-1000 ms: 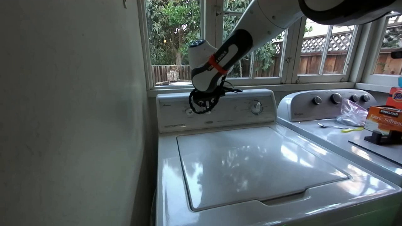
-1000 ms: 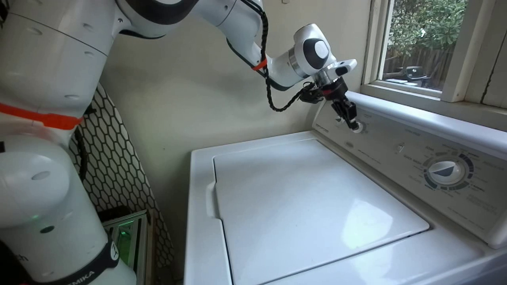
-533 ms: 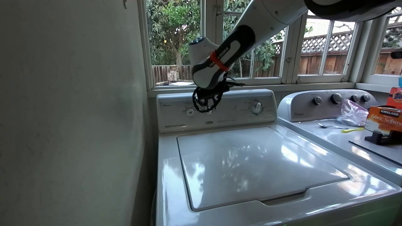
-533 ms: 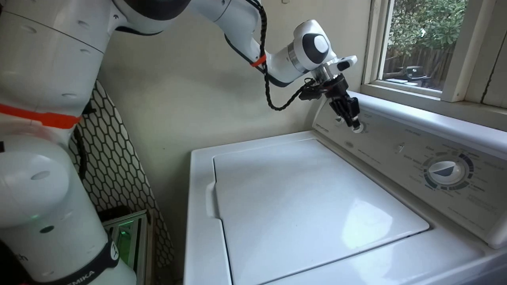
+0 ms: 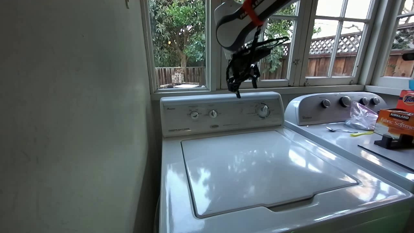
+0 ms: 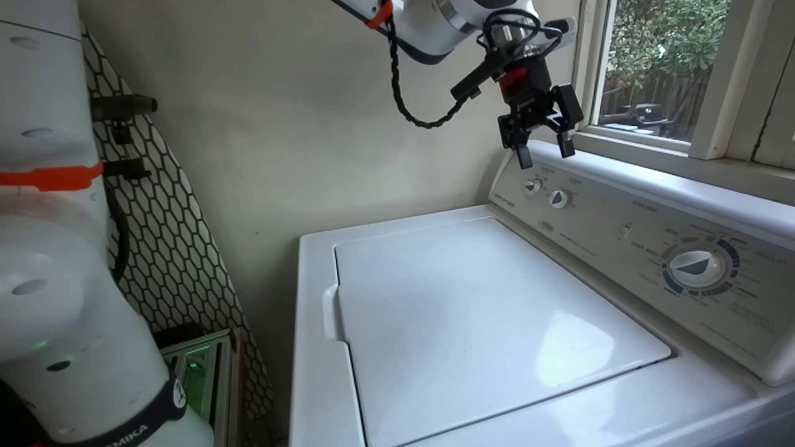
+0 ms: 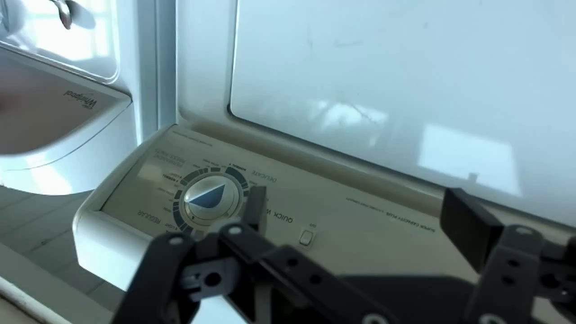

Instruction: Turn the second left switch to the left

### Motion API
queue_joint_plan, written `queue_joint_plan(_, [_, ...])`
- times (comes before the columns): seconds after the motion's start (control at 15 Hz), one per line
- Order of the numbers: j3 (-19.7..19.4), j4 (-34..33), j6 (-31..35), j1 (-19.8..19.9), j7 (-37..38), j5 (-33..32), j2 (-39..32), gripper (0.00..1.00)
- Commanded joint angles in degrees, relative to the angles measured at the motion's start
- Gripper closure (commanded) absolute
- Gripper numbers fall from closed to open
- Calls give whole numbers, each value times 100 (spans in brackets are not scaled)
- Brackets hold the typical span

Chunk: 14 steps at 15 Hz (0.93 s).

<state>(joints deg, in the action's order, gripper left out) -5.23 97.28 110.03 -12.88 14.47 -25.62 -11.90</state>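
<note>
Right up front in an exterior view, got the glossy white washer lid (image 5: 268, 174) filling the lower middle of the frame. Over at the right edge, got an orange fabric softener box (image 5: 395, 123) sitting on the neighbouring machine (image 5: 312, 113), with a crumpled clear bag (image 5: 359, 118) just left of it. Further back, upper middle, can spot the gripper (image 5: 246, 91) hanging over the top of the panel (image 5: 233, 115), with fingers (image 6: 524, 155) spread wide apart, pretty obvious in both exterior views. Just below and left, near mid-frame, can see the second left switch (image 5: 212, 113), well apart from those fingers, between the leftmost knob (image 5: 194, 115) and the big dial (image 5: 263, 110). Way out back, up top, got windows (image 5: 304, 48), then trees (image 5: 181, 38) and a wooden fence (image 5: 347, 66).
</note>
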Motion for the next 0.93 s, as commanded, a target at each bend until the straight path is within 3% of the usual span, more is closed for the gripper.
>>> queue_joint_plan(0.0, [443,464,-233,410,-1063,707,589,0])
queue_joint_plan(0.2, [636,591,-418,605,-1530,1700,810,0])
queue_joint_plan(0.47, [719,680,-623,766,-1573,2993,887,0])
queue_joint_plan(0.53, [738,482,-535,710,-1468,2469,730,0])
queue_joint_plan(0.87, [745,522,-540,769,-1470,2838,747,0])
